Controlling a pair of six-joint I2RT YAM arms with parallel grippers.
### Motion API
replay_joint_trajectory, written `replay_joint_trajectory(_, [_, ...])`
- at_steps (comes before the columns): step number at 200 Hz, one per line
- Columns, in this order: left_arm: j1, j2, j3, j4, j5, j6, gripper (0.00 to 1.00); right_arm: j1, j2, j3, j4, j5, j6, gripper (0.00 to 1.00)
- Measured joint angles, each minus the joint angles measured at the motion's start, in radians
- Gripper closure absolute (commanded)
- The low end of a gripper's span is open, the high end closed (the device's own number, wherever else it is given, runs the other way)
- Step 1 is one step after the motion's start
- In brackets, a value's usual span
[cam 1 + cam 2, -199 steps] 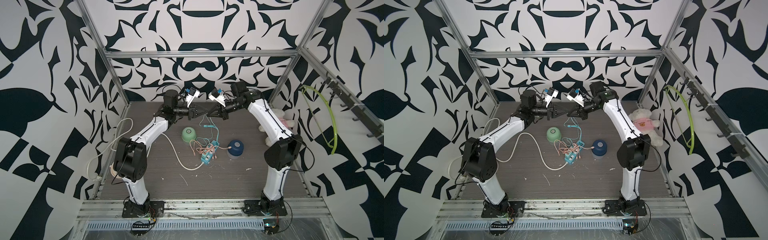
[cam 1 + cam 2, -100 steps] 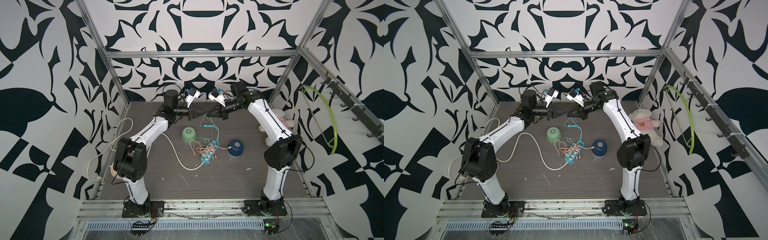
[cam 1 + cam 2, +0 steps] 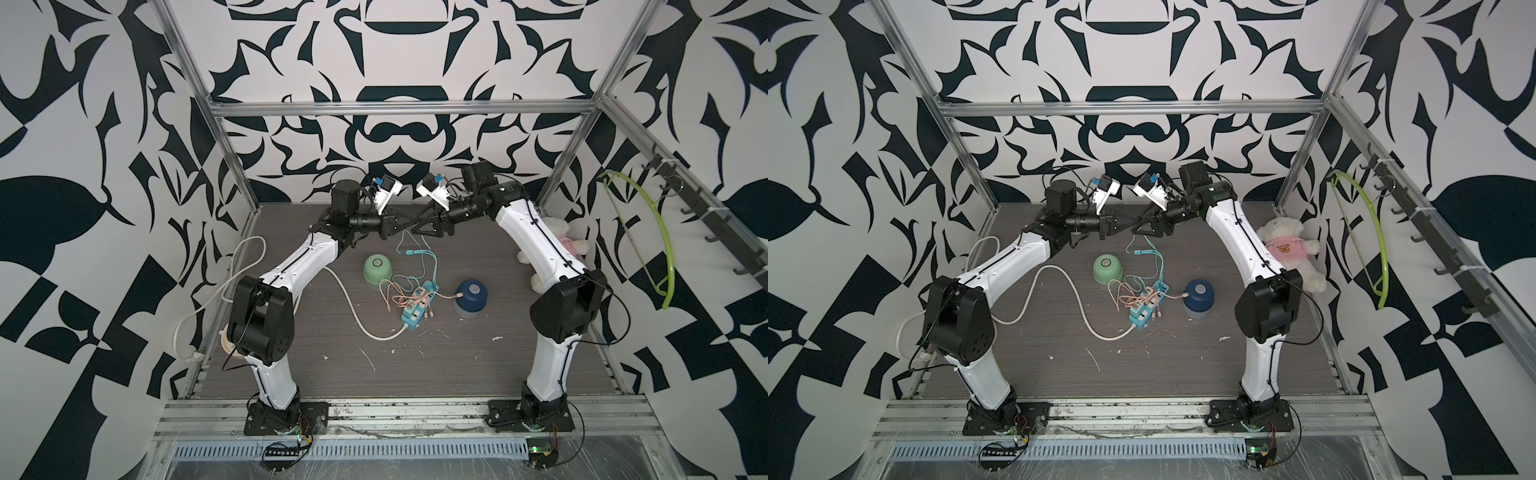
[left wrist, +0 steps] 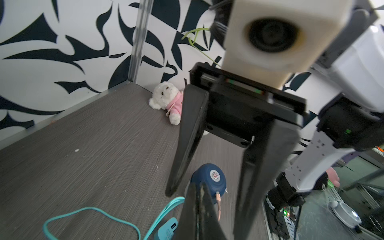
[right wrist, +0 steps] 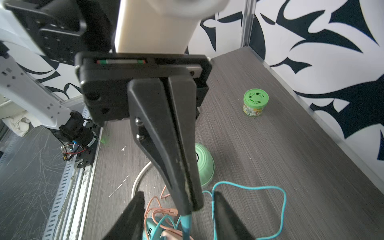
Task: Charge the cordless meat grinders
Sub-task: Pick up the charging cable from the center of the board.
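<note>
**A:** Where do the claws stand?

**B:** Both are lifted over the back of the bench (image 3: pixel 457 374), tip against tip. The left claw (image 5: pixel 188 204) is pressed together on the teal cable (image 5: pixel 186 225). The right claw (image 3: pixel 419 227) has its fingers apart, one on each side of that tip, and it holds nothing.

**A:** And the grinders?

**B:** Seen from above, with 12 o'clock at the back wall, the mint green grinder (image 3: pixel 377 268) stands on the bench at about 7 o'clock from the claws, well below them. I see no cable in it. The dark blue grinder (image 3: pixel 471 293) stands at about 5 o'clock, and a pink cable (image 4: pixel 218 199) is plugged into its side.

**A:** How to do this step well?

**B:** I think the right claw should back off straight, without catching the loop. Then the left claw needs the plug pointing outward. I cannot tell how close to the plug it grips, nor where the mint port is.
</note>
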Motion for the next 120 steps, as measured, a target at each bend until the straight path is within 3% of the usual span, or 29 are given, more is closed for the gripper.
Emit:
replay_joint_trajectory(22, [-0.008, -0.001, 0.0, 0.011, -0.086, -0.09, 1.0, 0.0, -0.098, -0.18, 0.131, 0.057, 0.023, 0.36])
replay_joint_trajectory(62, [-0.01, -0.002, -0.003, 0.061, -0.208, -0.324, 1.0, 0.005, -0.314, -0.577, 0.535, 0.229, 0.069, 0.41])
replay_joint_trajectory(120, [-0.008, -0.003, -0.04, 0.139, -0.261, -0.565, 1.0, 0.047, -0.319, -0.66, 0.854, 0.381, 0.042, 0.56])
